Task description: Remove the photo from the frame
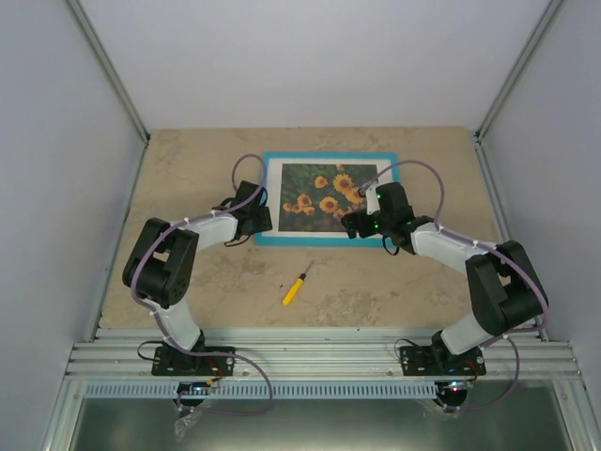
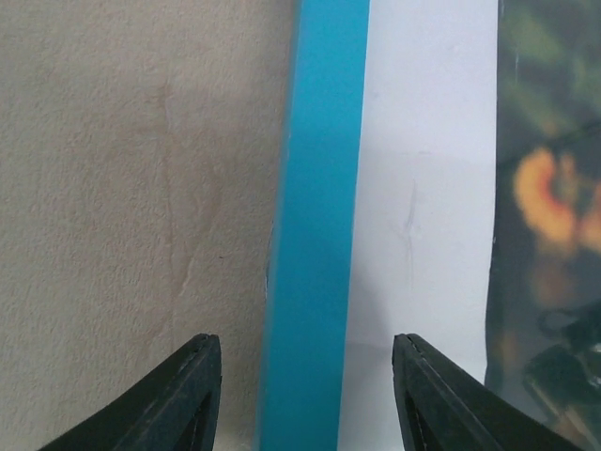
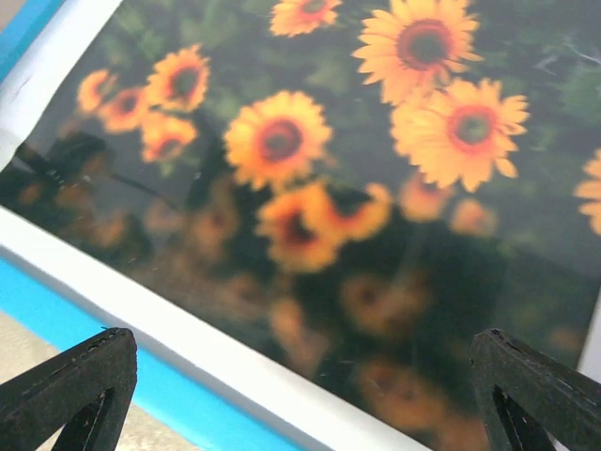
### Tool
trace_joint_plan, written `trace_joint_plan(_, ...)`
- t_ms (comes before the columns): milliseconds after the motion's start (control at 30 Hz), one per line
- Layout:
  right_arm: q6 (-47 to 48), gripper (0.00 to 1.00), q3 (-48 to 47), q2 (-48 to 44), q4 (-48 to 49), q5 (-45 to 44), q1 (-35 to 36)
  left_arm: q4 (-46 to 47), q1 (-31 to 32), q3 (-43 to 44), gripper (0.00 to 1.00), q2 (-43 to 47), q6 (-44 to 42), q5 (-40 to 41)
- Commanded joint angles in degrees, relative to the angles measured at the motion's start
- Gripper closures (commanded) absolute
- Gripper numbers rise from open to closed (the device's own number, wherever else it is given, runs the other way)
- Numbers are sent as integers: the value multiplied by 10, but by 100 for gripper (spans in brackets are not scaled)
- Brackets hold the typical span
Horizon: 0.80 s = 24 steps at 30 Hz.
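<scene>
The turquoise frame [image 1: 329, 158] lies face up on the table, with the sunflower photo [image 1: 319, 195] behind a white mat inside it. My left gripper [image 1: 266, 222] is half open and hovers over the frame's left side. In the left wrist view the blue frame bar [image 2: 317, 235] runs between my fingers, one over the table and one over the white mat [image 2: 423, 188]. My right gripper [image 1: 351, 224] is open over the photo's near right part. In the right wrist view the photo [image 3: 357, 188] fills the picture, with the frame's near bar [image 3: 113, 338] at lower left.
A yellow-handled screwdriver [image 1: 298, 286] lies on the beige table [image 1: 188, 169] in front of the frame. Grey walls and metal posts close the table's left, right and far sides. A metal rail [image 1: 319, 357] runs along the near edge.
</scene>
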<state>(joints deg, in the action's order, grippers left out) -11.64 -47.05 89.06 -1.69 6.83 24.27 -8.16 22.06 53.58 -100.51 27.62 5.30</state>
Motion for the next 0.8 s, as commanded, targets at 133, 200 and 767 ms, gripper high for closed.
trace_joint_plan(133,45,2,1,-6,15,-39,50,-4,-3,16,53,-12,-15,-14)
trace_joint_plan(200,54,2,-1,-7,15,-43,61,-8,-3,21,57,-18,-17,-16)
trace_joint_plan(767,166,2,-31,27,-12,-95,141,-9,-3,21,86,-7,-25,-20)
